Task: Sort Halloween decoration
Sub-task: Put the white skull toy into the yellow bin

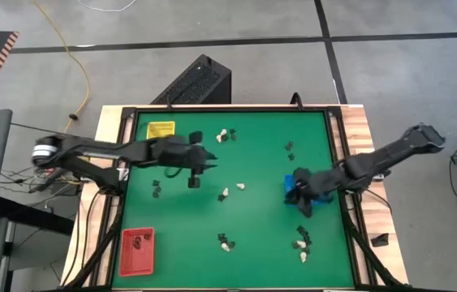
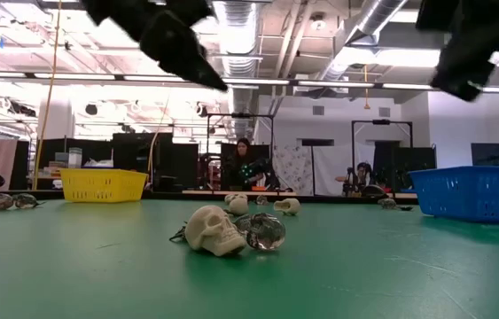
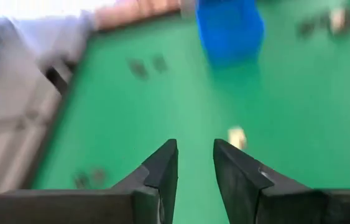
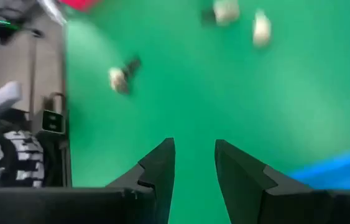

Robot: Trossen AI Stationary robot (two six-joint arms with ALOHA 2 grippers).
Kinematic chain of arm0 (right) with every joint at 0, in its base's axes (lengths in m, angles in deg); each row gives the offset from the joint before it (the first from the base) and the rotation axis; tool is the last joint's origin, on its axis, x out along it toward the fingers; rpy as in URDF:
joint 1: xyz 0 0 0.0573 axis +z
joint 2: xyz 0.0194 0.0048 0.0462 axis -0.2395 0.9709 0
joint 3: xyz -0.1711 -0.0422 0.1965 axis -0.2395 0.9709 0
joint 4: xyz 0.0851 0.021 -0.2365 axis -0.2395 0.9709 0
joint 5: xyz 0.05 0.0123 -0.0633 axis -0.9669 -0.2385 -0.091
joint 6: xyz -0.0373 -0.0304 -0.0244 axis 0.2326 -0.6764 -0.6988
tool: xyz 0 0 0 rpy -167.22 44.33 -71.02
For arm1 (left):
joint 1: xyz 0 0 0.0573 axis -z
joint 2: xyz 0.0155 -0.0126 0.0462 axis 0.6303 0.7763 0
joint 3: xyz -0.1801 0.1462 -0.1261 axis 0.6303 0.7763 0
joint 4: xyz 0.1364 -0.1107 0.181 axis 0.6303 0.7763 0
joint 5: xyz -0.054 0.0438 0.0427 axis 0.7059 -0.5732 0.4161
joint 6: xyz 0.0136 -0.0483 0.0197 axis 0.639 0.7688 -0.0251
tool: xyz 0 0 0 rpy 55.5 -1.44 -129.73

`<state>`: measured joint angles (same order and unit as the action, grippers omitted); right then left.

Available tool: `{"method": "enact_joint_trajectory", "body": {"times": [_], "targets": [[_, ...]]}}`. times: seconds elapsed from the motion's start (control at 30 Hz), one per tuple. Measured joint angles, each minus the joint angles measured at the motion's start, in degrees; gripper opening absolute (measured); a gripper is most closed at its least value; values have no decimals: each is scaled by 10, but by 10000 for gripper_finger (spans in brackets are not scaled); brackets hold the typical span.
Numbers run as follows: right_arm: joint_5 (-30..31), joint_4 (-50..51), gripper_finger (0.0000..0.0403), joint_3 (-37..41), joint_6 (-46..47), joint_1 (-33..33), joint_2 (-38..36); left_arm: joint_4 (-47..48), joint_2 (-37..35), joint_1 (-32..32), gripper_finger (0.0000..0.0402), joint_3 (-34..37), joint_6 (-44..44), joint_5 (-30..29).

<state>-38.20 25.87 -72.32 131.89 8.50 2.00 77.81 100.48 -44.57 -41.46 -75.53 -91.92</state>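
Left claw (image 1: 209,165) hovers mid-surface, fingers slightly apart (gripping nothing), right claw (image 1: 301,203) likewise by the blue tray (image 1: 292,186), skull trinkets (image 1: 241,186) scattered.

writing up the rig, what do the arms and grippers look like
Both arms are dark, near-black, jointed segments. The left arm has a pale silvery joint near its base; the right arm looks all dark. Each gripper, left gripper and right gripper, has two dark wedge-shaped fingers tapering to points.

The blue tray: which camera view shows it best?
The low view: the blue tray stands unobstructed, its wall plain. In the high view the right gripper covers most of it; the left wrist view shows it blurred and cut off at the top; the right wrist view catches only an edge.
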Motion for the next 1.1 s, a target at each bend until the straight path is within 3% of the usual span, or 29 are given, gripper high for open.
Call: {"method": "enact_joint_trajectory", "body": {"times": [0.1, 0.2, 0.37, 0.63, 0.77, 1.1], "targets": [[-21, 59, 146, -48, 118, 32, 76, -154, -62, 0, 92, 111, -33, 0], [-54, 117, 146, -100, 208, 48, 153, -251, -111, -3, 92, 190, -49, 2], [-117, 135, 146, -169, 315, 76, 266, -307, -165, -3, 92, 273, -60, 2], [-202, 161, 146, -208, 444, 114, 383, -305, -185, -3, 92, 285, -79, 26], [-234, 182, 153, -208, 440, 118, 403, -289, -185, -3, 92, 285, -79, 60], [-256, 202, 198, -196, 406, 138, 411, -290, -185, -3, 92, 285, -78, 61]]}}
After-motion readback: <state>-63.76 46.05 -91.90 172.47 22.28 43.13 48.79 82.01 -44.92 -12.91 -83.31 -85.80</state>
